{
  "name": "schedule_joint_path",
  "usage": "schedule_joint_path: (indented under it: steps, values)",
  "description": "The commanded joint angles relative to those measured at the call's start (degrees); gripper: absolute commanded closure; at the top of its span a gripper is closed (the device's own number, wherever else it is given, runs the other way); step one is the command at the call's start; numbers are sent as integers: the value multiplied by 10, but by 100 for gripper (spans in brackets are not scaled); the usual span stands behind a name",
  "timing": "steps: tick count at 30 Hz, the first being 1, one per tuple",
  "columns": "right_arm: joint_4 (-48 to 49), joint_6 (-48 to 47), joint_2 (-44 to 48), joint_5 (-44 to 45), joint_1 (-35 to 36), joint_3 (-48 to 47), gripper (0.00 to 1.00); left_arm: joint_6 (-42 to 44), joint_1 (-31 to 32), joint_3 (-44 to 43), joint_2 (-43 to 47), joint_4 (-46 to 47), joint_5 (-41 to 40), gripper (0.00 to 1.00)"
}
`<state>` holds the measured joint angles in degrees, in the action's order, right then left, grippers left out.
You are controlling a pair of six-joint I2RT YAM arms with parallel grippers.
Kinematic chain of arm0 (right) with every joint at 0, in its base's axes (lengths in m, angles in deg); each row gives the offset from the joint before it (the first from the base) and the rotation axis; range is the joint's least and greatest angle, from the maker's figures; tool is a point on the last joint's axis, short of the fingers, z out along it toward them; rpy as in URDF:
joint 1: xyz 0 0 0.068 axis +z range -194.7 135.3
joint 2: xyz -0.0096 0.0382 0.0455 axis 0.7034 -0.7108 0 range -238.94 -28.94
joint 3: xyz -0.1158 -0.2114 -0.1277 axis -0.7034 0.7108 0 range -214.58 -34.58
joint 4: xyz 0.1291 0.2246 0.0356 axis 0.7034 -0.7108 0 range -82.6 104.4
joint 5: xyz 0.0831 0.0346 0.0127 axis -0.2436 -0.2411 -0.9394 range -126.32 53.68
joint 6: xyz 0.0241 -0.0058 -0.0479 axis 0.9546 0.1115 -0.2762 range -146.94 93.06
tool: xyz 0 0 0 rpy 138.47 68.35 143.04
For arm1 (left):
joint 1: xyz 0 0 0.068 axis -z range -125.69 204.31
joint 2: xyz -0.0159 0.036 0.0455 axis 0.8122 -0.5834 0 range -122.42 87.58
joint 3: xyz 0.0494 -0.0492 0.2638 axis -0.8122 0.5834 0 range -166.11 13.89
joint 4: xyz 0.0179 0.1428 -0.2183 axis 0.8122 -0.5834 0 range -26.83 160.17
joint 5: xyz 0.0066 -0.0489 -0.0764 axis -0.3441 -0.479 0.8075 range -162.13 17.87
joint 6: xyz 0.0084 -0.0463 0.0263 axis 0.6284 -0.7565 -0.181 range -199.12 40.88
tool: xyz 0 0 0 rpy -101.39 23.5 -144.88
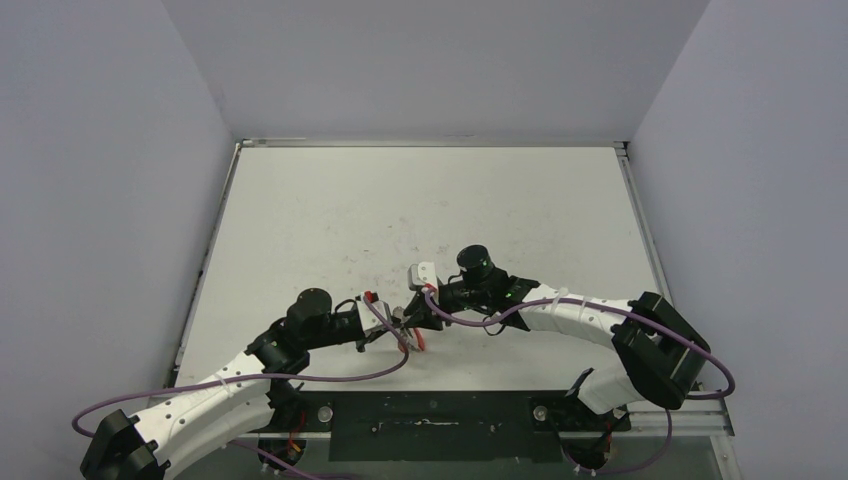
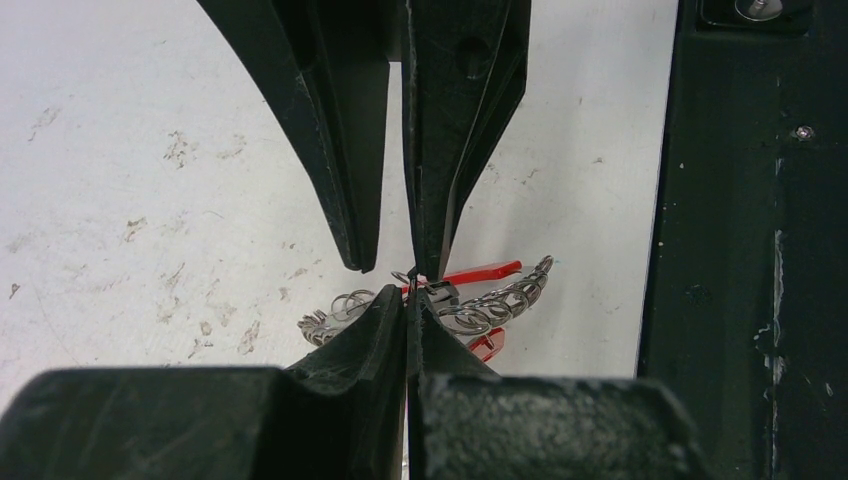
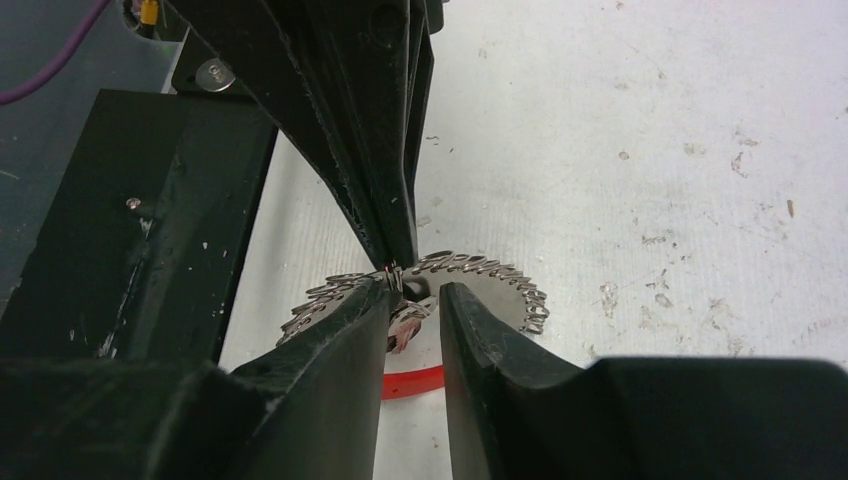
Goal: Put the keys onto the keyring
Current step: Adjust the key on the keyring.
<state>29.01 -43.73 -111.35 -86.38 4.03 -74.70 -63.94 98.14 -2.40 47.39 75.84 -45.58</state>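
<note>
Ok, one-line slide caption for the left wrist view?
Tip to tip over the table: left gripper, jaws shut on the keyring, facing the right gripper, jaws open.

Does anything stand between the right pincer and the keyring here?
Only the left pincer: shut, its tips sit at the keyring right at the open gap of the right pincer. What it pinches is a bit of metal on the keyring, too small to tell which part. Nothing else visible intervenes.

The keyring [image 1: 408, 334] hangs from my left jaws over the counter [image 1: 420, 200] near its front edge, just beyond the base plate [image 1: 440, 425]. My left jaws reach it from the left, my right jaws from the right, tips meeting over it.
</note>
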Motion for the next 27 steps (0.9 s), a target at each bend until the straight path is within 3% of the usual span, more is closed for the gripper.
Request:
schedule_joint_path:
  steps: [1, 12, 14, 18, 27]
  values:
    - [-15, -20, -7, -31, -3, -17, 74, -8, 2, -13, 9, 42, 5, 100]
    - [18, -1, -31, -41, -1, -21, 71, -7, 3, -14, 7, 42, 6, 100]
    - [23, 4, -35, -42, -1, -21, 76, -7, 2, -14, 6, 42, 6, 100]
    - [24, 9, -35, -39, -2, -24, 98, -8, 2, -14, 6, 42, 6, 100]
    - [-77, -34, 4, -15, -3, -51, 100, -8, 3, -21, 16, 27, 0, 100]
